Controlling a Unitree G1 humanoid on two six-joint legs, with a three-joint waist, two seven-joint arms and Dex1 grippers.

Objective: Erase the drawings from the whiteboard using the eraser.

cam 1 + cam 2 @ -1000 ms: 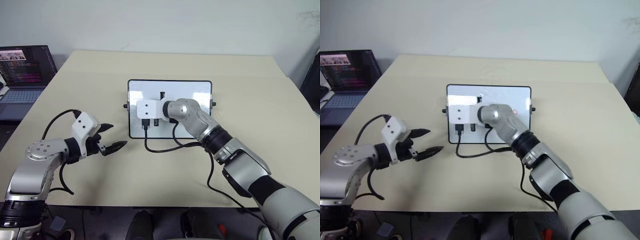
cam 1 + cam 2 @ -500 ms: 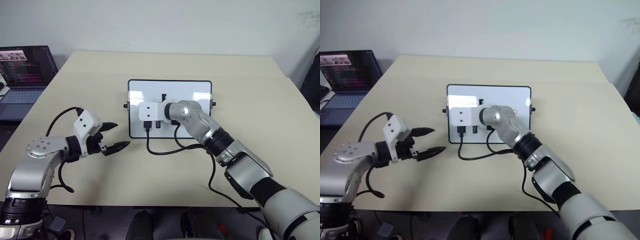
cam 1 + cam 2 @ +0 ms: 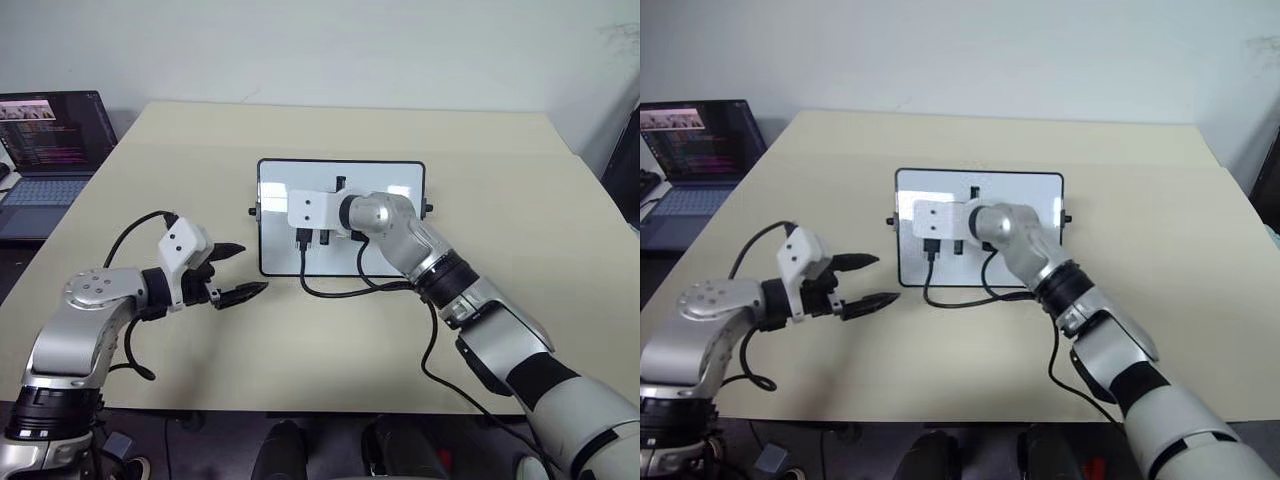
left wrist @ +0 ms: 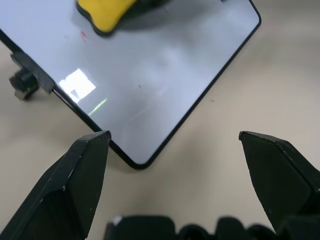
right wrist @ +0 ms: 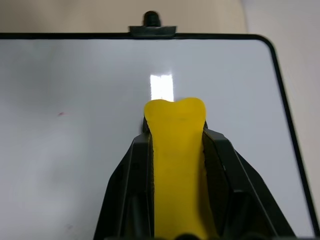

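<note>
The eraser (image 5: 175,165) sits clamped between the two black fingers of the right gripper (image 5: 175,125), its rounded yellow tip sticking out past them onto the whiteboard (image 3: 400,180). The board, glossy white in a thin black frame, stands propped up on the beige table (image 3: 500,150). A faint red speck (image 5: 61,114) of the drawings remains beside the eraser. The left gripper (image 3: 236,270) hovers off the board's near-left corner, fingers spread and holding nothing.

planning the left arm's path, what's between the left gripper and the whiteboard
Bare table. In the left eye view nothing lies between the open left gripper and the whiteboard.
</note>
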